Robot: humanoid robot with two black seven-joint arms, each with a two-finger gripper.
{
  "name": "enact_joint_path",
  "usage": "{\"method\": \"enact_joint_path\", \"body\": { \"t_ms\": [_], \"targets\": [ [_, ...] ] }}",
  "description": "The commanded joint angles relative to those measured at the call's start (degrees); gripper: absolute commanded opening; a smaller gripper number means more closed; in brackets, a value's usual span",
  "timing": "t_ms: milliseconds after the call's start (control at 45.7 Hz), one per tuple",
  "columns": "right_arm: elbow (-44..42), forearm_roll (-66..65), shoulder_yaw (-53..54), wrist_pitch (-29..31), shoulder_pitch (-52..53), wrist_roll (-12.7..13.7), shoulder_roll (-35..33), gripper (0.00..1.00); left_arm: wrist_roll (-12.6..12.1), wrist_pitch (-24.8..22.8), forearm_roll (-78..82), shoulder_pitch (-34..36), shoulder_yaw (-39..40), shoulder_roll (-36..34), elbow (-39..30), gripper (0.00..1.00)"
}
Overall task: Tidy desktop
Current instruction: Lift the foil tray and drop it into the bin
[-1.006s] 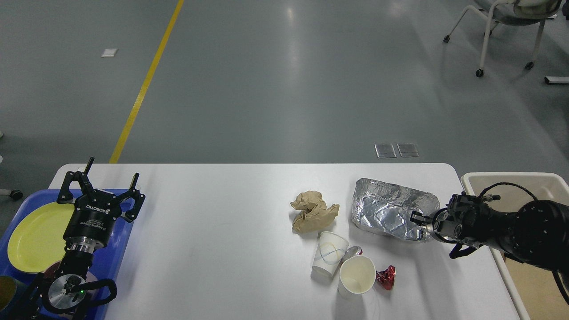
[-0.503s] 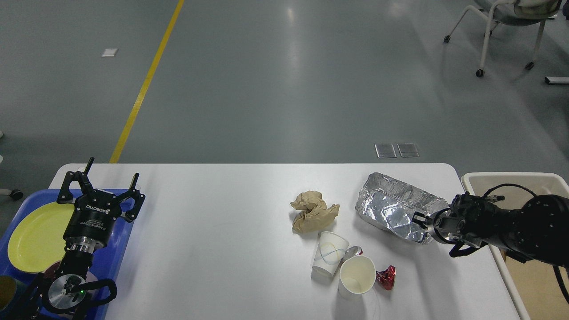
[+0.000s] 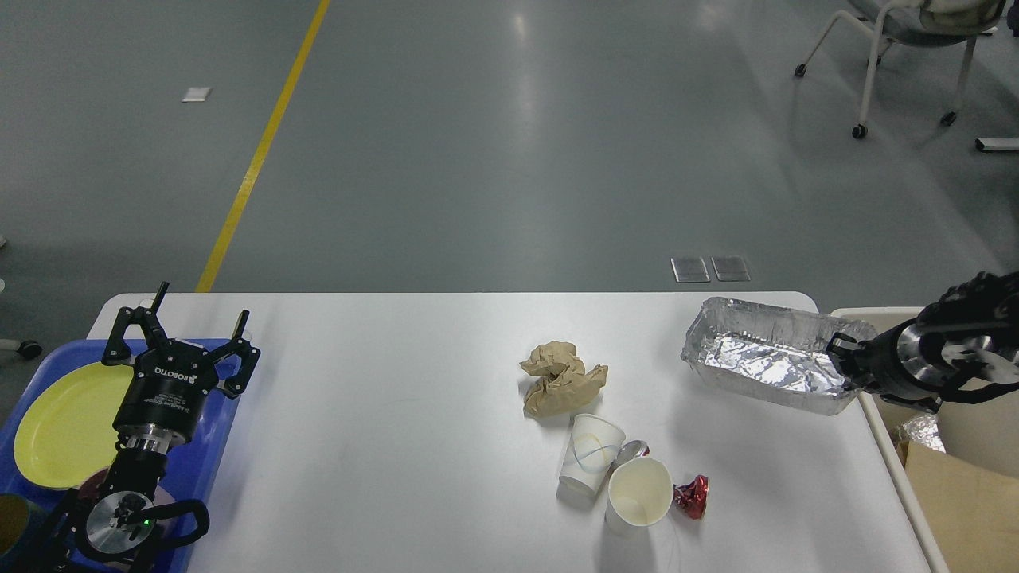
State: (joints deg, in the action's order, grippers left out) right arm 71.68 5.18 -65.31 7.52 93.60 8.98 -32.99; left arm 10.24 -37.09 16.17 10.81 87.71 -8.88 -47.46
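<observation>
Gripping the foil tray (image 3: 768,362) by its right end, right gripper (image 3: 845,360) jaws clenched on the rim, tray lifted over the right edge of the white counter (image 3: 398,430), beside the beige bin (image 3: 880,318). Left gripper (image 3: 181,338) above the blue tray (image 3: 211,446) with yellow plate (image 3: 60,426), jaws spread wide. Mid-counter lay crumpled brown paper (image 3: 561,378), two paper cups (image 3: 593,454), red wrapper (image 3: 691,495).

The right arm (image 3: 947,358) runs off the right edge, its jaws visible on the foil tray's right rim
</observation>
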Motion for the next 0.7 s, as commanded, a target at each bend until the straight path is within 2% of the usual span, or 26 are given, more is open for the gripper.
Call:
{"method": "enact_joint_path", "body": {
  "t_ms": [0,175,415,568,678],
  "targets": [
    [7.7,0.1,-4.0,-0.4,8.9,0.1,-4.2,0.0,0.0,0.0,0.0,0.0,0.0,0.0,0.0,0.96],
    [15.5,0.2,-11.2,-0.9,18.8,0.1,-6.1,0.0,0.0,0.0,0.0,0.0,0.0,0.0,0.0,0.96],
    [15.0,0.3,-15.0,-5.2,19.1,0.1,-7.1,0.0,0.0,0.0,0.0,0.0,0.0,0.0,0.0,0.96],
    [9.1,0.3,-17.1,-8.8,16.7,0.0,-12.4,0.0,0.0,0.0,0.0,-0.1,0.0,0.0,0.0,0.96],
    [-2.3,0.3,-14.6,-9.3,7.3,-0.2,-18.0,0.0,0.0,0.0,0.0,-0.1,0.0,0.0,0.0,0.96]
  ]
}}
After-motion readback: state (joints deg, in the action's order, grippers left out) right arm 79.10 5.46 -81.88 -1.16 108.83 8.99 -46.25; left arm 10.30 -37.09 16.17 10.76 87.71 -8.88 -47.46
